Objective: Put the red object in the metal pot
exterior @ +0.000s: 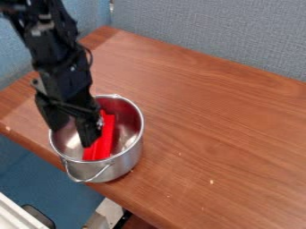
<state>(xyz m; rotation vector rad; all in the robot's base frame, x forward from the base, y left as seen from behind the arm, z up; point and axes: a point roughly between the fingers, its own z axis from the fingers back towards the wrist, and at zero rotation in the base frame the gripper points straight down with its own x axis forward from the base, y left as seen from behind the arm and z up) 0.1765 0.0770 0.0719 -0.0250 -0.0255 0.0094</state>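
Red object (106, 134) lies inside the metal pot (125, 154), slanted lengthwise, upper end toward the far rim, lower end toward the near rim; part of it is hidden behind the arm. Pot sits near the front-left corner of the wooden surface (216, 116), one loop handle visible at its near rim, hanging past the table edge side. Gripper (71, 130) is black, pointing down over the pot's left side, its fingers (89, 132) spread apart and released, holding nothing; the right finger overlaps the red object in view, contact cannot be told. The left finger hangs at or just outside the left rim. Rest of the arm rises up to the top-left corner. Blue wall behind the surface, blue floor below the front edge.
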